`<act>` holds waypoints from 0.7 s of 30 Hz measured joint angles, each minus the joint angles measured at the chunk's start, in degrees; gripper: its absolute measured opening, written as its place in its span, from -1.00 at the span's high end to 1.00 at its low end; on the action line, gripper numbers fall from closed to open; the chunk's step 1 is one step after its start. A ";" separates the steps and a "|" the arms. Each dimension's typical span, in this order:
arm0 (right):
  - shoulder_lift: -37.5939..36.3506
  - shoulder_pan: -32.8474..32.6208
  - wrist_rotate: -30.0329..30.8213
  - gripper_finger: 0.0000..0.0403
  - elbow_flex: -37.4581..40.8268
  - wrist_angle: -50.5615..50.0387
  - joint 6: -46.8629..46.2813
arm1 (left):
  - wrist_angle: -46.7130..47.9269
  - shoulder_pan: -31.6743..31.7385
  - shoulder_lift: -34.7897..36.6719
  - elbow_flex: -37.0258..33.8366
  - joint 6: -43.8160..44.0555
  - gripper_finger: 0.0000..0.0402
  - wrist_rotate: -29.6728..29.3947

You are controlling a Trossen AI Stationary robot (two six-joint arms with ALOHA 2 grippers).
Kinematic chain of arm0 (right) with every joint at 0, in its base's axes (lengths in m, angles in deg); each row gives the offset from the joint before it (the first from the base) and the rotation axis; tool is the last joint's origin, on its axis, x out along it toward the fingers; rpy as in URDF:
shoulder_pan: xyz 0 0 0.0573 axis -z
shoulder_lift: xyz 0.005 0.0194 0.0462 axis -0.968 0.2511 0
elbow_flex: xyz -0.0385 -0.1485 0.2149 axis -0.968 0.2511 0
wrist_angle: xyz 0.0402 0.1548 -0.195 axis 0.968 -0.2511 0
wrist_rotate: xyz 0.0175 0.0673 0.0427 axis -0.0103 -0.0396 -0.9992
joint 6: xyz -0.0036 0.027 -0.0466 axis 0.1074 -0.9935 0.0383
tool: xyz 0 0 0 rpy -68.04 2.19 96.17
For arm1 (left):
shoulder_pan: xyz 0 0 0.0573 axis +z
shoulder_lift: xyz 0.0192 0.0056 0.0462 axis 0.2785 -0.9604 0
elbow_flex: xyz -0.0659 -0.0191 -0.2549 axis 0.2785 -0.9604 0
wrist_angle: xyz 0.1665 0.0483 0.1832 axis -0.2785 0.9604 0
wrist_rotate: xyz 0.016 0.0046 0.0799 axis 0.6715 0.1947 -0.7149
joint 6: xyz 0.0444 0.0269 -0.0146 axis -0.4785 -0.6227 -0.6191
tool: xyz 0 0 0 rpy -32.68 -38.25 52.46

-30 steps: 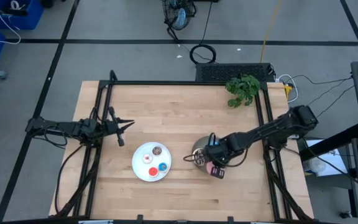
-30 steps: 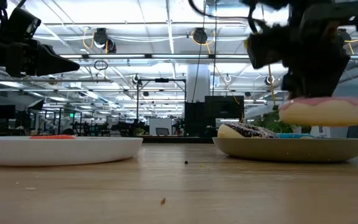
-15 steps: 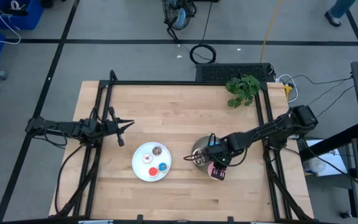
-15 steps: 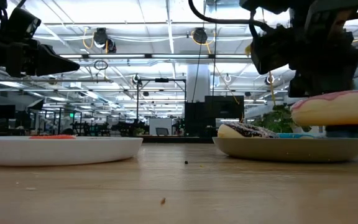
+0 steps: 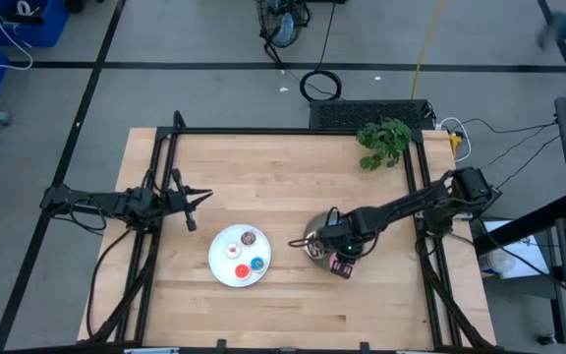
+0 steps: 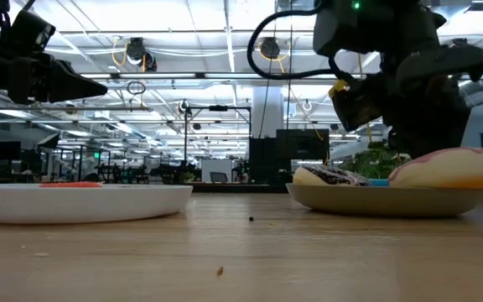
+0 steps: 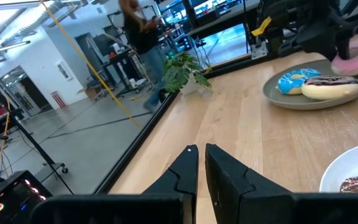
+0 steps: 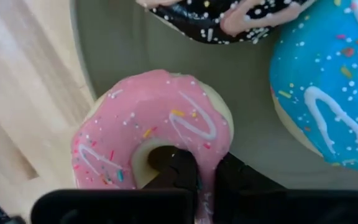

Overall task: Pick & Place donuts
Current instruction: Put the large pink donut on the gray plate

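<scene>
A pink sprinkled donut [image 8: 148, 134] lies at the rim of the grey plate [image 5: 311, 234], with my right gripper [image 8: 204, 167] shut on it from above. A chocolate sprinkled donut [image 8: 229, 15] and a blue sprinkled donut [image 8: 328, 93] lie flat in the same plate. Several small donuts, among them a brown one [image 5: 249, 237], a red one [image 5: 241, 271] and a blue one [image 5: 257, 264], lie on the white plate [image 5: 220, 265]. My left gripper [image 7: 201, 157] waits shut at the table's left side, pointing level, touching nothing. My right gripper has one finger [image 8: 178, 169] in the pink donut's hole and the other [image 8: 232, 174] outside, with the ring's wall [image 8: 213, 146] pinched between them. The fingers come from above, pointing steeply down. The donut [image 6: 451, 168] rests slightly tilted on the grey plate's rim [image 6: 476, 195].
A small green plant [image 5: 383, 141] stands at the table's far right. The two plates lie side by side in the near half of the table. Bare wood stretches across the far half and along the near edge.
My right gripper has come down with the pink donut and shifted a little toward the table's right. The donut, which hung clear above the grey plate's edge, now rests on the plate's rim.
</scene>
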 joint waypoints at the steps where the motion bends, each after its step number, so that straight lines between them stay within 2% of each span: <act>1: 0.01 0.32 0.23 0.94 0.23 0.07 0.13 | -0.02 0.00 0.01 0.00 0.00 0.81 0.00; 12: -0.05 1.84 0.41 0.80 0.99 0.51 0.95 | -0.02 0.00 0.00 0.00 0.00 0.81 0.00; 21: -2.68 1.99 3.64 0.37 0.99 -0.01 0.63 | -0.02 -0.02 0.01 0.00 0.00 0.81 0.00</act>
